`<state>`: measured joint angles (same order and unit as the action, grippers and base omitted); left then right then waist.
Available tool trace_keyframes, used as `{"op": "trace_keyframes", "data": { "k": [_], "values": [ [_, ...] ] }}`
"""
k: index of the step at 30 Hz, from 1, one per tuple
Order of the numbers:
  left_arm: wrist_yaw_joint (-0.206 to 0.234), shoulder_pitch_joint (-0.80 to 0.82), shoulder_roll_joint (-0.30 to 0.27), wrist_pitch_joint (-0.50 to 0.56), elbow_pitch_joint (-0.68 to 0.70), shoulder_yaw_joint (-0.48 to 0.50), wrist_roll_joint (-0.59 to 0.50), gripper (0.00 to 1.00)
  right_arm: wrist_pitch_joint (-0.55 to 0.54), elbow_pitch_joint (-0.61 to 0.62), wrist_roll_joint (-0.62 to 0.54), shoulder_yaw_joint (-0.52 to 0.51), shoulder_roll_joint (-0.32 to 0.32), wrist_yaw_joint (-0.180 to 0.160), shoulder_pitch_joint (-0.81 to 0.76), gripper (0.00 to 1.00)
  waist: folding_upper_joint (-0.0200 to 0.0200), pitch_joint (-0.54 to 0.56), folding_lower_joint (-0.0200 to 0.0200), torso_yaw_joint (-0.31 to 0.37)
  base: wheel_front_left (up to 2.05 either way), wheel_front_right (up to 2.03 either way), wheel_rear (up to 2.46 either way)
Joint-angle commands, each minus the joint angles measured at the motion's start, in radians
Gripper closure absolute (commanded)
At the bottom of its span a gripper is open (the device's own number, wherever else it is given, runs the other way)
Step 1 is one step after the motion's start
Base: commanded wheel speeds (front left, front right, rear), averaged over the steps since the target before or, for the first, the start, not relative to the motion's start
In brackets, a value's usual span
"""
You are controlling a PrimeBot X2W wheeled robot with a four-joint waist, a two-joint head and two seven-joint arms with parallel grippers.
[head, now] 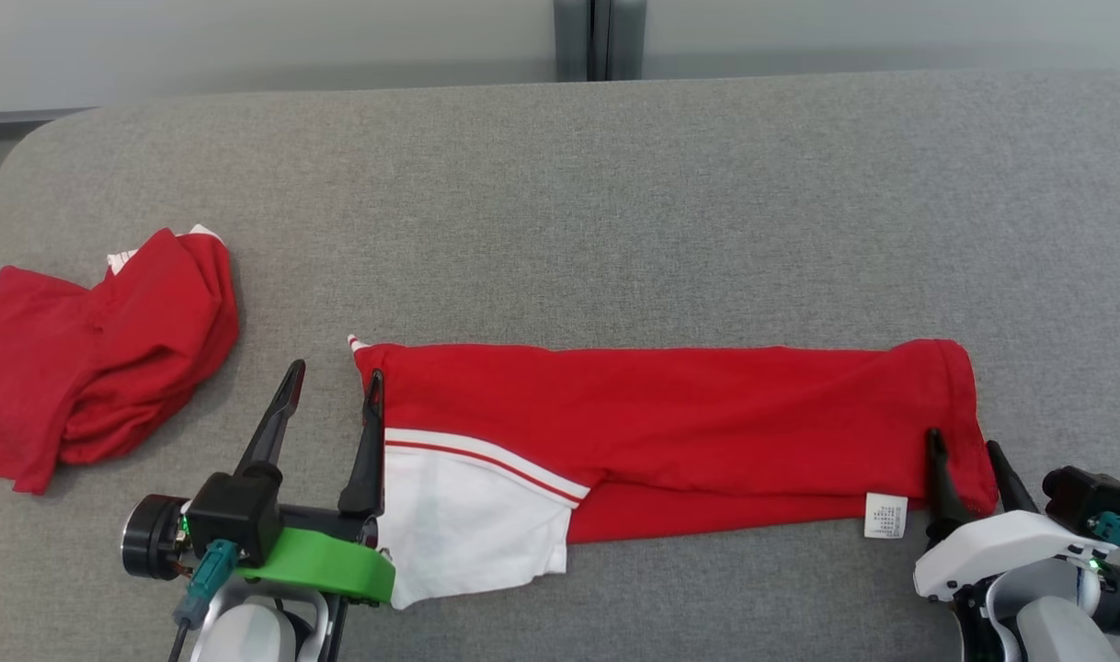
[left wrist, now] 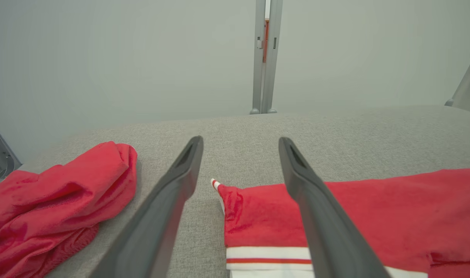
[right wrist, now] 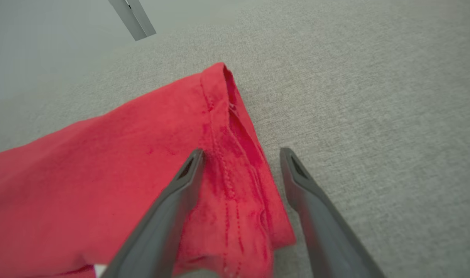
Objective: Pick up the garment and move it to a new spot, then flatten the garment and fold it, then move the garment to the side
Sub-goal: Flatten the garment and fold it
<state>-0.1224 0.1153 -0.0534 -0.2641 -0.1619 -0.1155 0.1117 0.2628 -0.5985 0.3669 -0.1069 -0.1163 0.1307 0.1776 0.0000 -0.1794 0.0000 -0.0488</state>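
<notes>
We hold our left gripper point(head: 335, 370) at 8 o'clock and right gripper point(head: 963, 441) at 4 o'clock wide open and empty, one by each end of the red shirt point(head: 670, 414) at 6 o'clock, ready to fold it.

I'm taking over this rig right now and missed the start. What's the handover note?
Left gripper: open, empty, straddling the left end of the garment.
Right gripper: open, empty, straddling its right hem.
Garment: flat on the grey surface, folded into a long strip; a crumpled red cloth lies at far left.
Done: flattened and folded lengthwise, it seems.
Left: probably fold end to end, then move it aside.
</notes>
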Motion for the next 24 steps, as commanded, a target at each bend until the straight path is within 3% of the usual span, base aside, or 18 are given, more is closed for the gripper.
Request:
{"op": "trace_keyframes", "data": {
  "k": [1,11,12,13,19,24],
  "values": [
    [-0.002,0.021,0.001,0.000,0.000,0.002,-0.008,0.00,0.003,-0.011,0.010,0.005,-0.003,0.000,0.016,0.00,0.0000,-0.004,0.0000,0.001,0.00,0.00,0.00],
    [-0.007,0.030,0.002,0.000,-0.009,0.005,-0.012,0.00,0.000,-0.120,0.067,0.044,-0.014,-0.001,0.053,0.01,0.0000,-0.019,0.0000,0.002,0.00,0.00,0.00],
    [-0.007,0.031,0.002,0.000,-0.010,0.006,-0.012,0.00,-0.001,-0.126,0.078,0.057,-0.013,0.000,0.057,0.55,0.0000,-0.019,0.0000,0.003,0.00,0.00,0.00],
    [-0.007,0.031,0.002,0.000,-0.010,0.008,-0.012,0.00,-0.001,-0.130,0.087,0.066,-0.015,0.000,0.059,1.00,0.0000,-0.020,0.0000,0.003,0.00,0.00,0.00],
    [-0.006,0.032,0.002,0.000,-0.013,0.012,-0.015,0.00,0.000,-0.124,0.100,0.065,-0.068,-0.002,0.066,1.00,0.0000,-0.018,0.0000,0.007,0.00,0.00,0.00],
    [-0.007,0.032,0.003,0.000,-0.015,0.011,-0.018,0.00,0.001,-0.147,0.072,-0.055,-0.123,-0.002,0.077,1.00,0.0000,-0.017,0.0000,0.009,0.00,0.00,0.00]
  ]
}}
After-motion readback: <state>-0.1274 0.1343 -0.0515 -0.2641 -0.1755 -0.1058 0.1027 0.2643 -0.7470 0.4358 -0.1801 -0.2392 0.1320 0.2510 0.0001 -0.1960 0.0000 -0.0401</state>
